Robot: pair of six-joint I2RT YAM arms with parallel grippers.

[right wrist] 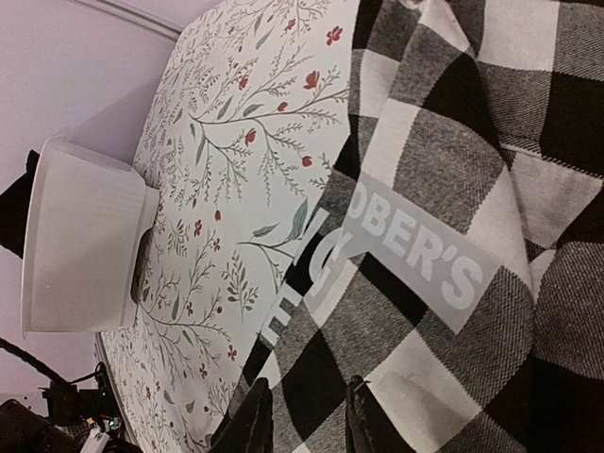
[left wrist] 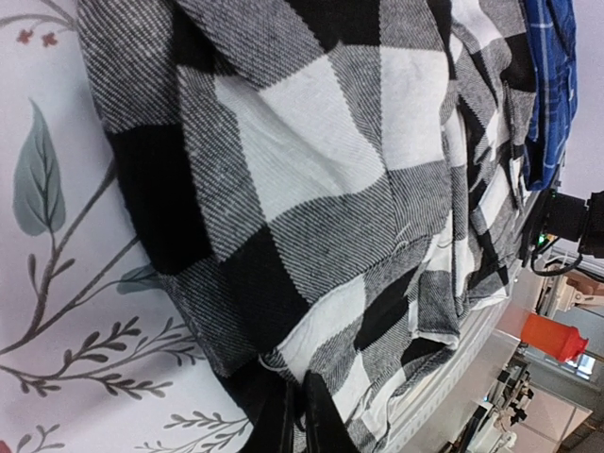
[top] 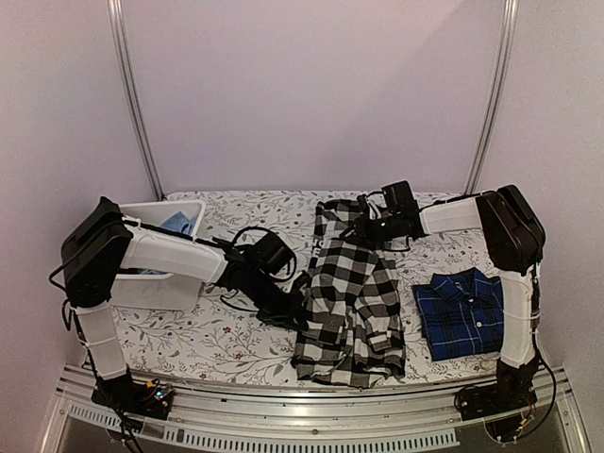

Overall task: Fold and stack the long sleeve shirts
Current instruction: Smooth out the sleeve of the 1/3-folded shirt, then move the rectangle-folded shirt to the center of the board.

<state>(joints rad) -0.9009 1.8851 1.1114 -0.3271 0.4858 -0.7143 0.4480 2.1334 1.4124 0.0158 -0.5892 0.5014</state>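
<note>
The black-and-white check shirt (top: 354,297) lies lengthwise down the middle of the floral table, partly folded and rumpled. The navy plaid shirt (top: 462,313) lies folded at the right; its edge also shows in the left wrist view (left wrist: 557,85). My left gripper (top: 291,307) is at the check shirt's left edge, its fingers (left wrist: 321,427) closed on the cloth edge (left wrist: 311,226). My right gripper (top: 366,226) is at the shirt's far end, open, its fingertips (right wrist: 253,415) just above the cloth (right wrist: 453,189) beside printed white lettering.
A white bin (top: 160,260) stands at the back left with something blue inside; it also shows in the right wrist view (right wrist: 80,245). The table's metal front rail (top: 311,415) runs just below the shirt's hem. An orange object (left wrist: 552,338) sits off the table.
</note>
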